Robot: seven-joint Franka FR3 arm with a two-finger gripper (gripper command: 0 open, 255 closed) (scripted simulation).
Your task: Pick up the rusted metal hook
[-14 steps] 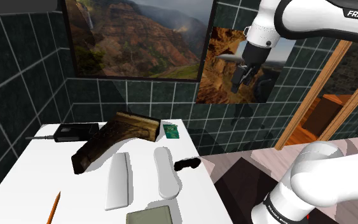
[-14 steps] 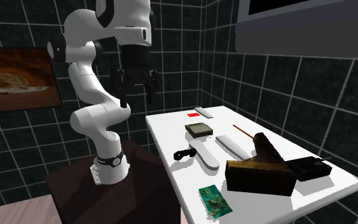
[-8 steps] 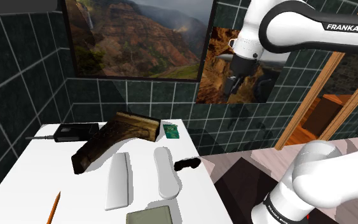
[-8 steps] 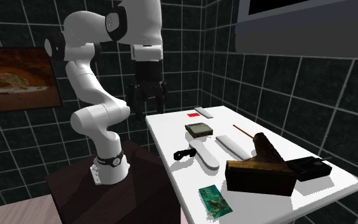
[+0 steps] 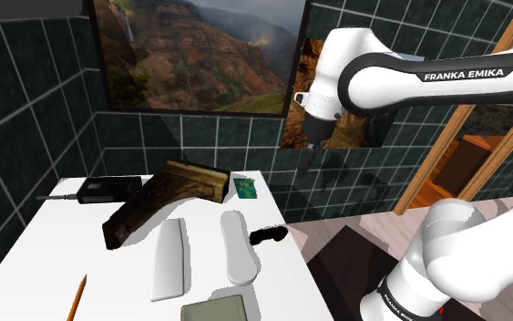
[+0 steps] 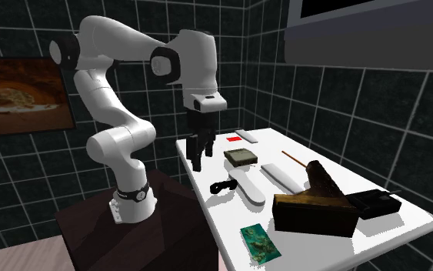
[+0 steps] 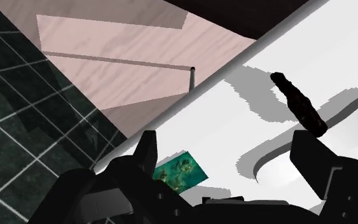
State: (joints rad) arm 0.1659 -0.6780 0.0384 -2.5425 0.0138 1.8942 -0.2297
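Since the earlier frames the arm (image 5: pixel 409 77) has swung down toward the tabletop (image 5: pixel 45 246); the jaws hang released above its edge. Hook (image 7: pixel 298 102) lies at that edge, ahead, beyond one finger, its long axis slanting.

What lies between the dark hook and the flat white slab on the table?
A long rounded white piece lies between the hook and the slab, as the shoulder view shows.

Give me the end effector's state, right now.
End effector: open, holding nothing; the dark hook lies ahead of it, untouched.
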